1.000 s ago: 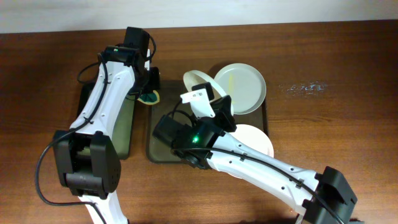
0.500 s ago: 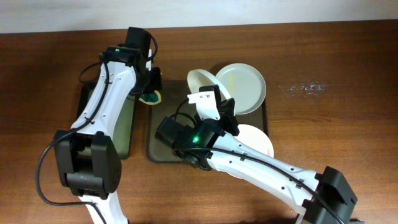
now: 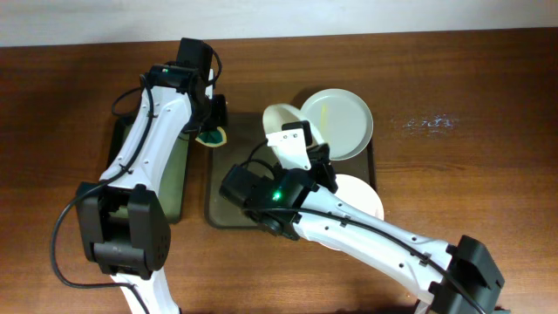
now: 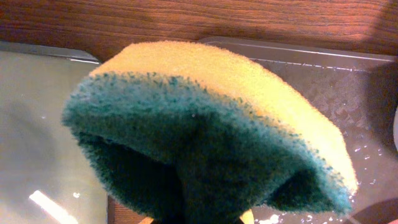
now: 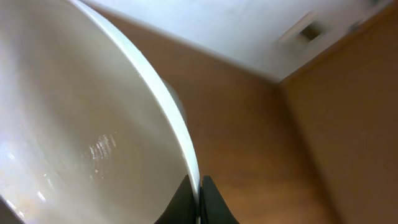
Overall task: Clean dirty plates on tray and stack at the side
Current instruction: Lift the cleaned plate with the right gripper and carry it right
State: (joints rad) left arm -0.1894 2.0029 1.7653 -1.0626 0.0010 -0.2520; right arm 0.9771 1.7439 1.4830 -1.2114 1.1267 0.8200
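A wooden worktop [image 3: 471, 192] is edged by a pale wall [image 3: 366, 13] at 12 o'clock. A sponge [image 4: 205, 137] is pinched by the left jaws, a plate [image 5: 81, 124] by the right jaws.

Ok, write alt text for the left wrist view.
A yellow foam sponge with a dark green scouring face fills the frame, pinched from below. Behind it lie the brown wooden table, a grey tray at image right and a greenish tray at image left.
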